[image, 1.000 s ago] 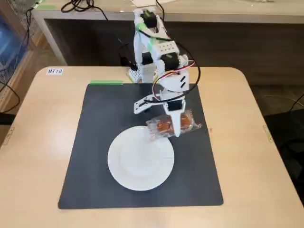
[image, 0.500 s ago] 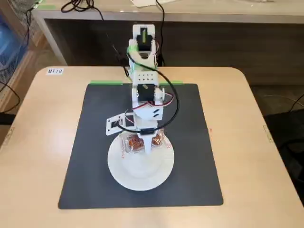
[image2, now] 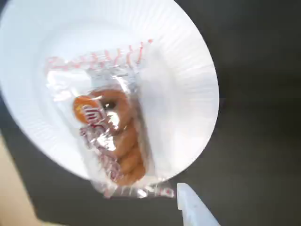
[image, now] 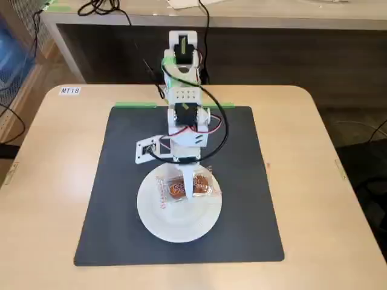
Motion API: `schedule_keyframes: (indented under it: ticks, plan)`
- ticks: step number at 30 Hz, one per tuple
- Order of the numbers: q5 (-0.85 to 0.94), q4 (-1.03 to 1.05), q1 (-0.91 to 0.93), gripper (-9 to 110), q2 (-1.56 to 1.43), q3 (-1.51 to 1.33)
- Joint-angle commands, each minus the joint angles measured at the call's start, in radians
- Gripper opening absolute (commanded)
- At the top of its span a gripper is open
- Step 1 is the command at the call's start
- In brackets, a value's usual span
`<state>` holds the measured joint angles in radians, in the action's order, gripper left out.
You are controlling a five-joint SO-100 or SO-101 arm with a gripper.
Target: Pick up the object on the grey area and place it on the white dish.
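Crinkly clear donut packet (image2: 110,136) lies on ribbed paper dish (image2: 188,80); hand (image: 188,181) seemingly parted.

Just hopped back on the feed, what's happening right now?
The arm's gripper hangs over the white paper plate, which sits on the dark mat. A clear packet of small doughnuts lies on the plate, one end sticking out past the rim in the wrist view. One white fingertip shows beside that end, apart from it, so the packet looks released. Whether the jaws are fully open can't be told.
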<state>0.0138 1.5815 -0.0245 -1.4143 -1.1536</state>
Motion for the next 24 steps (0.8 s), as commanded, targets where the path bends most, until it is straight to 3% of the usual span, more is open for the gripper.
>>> schedule_keyframes:
  ticks: [1, 7, 16, 24]
  plan:
    - [-0.035, 0.008, -0.011, 21, -0.341, -0.071]
    - [-0.143, -0.275, -0.015, 1, -0.922, -0.667]
    - [-0.067, -0.407, 0.009, 0, -1.310, -1.170]
    - [-0.002, -0.439, 0.031, 0, -1.399, -1.358]
